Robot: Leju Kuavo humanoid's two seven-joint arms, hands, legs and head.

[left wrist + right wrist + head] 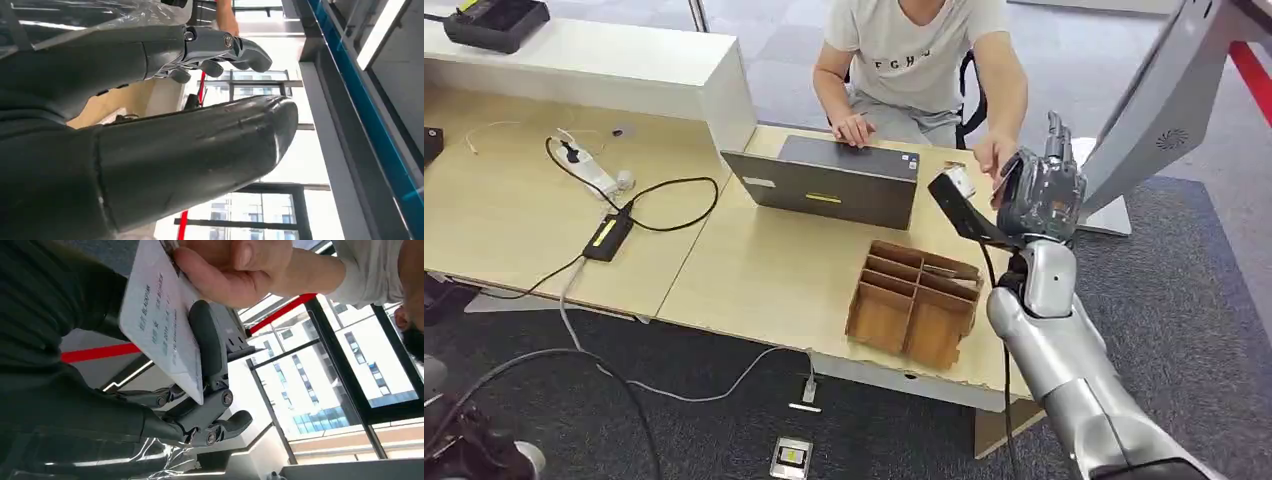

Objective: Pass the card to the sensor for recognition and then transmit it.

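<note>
Right hand point(1042, 190) raised just past the far right corner of the table point(764, 270), fingers point(207, 347) clamped on the white card point(162, 315); a person's hand point(225, 270) pinches the card's other end. Left hand point(220, 52) holds nothing, fingers loosely apart.

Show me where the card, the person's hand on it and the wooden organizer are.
card point(160, 320), right wrist view, on its printed white face.
person's hand point(225, 270), right wrist view, on the thumb pressing the card's edge.
wooden organizer point(914, 303), head view, on a divider wall between its compartments.
</note>
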